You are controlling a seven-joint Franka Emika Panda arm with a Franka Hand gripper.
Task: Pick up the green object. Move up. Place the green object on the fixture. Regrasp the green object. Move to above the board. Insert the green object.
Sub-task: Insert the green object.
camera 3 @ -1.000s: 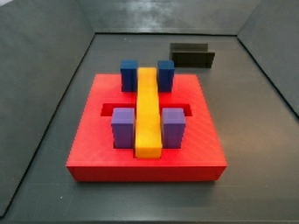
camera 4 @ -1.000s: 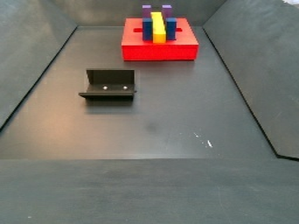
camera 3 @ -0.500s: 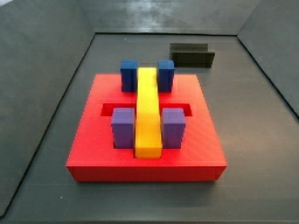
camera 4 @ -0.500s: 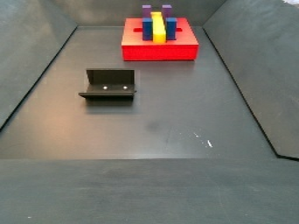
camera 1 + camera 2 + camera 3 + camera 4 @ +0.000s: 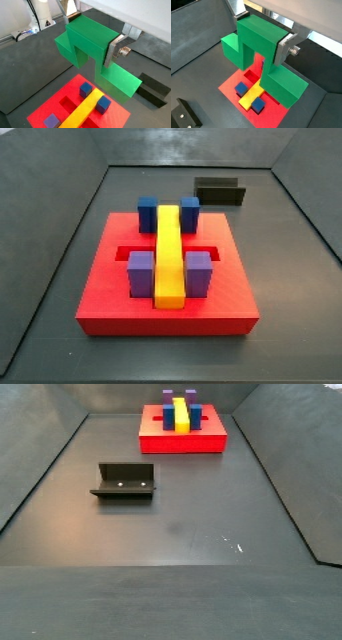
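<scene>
Pincer (image 5: 264, 40) clamped on green object (image 5: 90, 40), high above board (image 5: 80, 107)

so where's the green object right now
It's in the jaws of the gripper, held in the air above the board in both wrist views; the green object doesn't appear in either side view, and the fixture is bare.

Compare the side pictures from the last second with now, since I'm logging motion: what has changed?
Nothing visibly changed. In both side views the board, its yellow bar and the fixture sit as before. The gripper shows only in the wrist views, shut on the green object above the board.
</scene>
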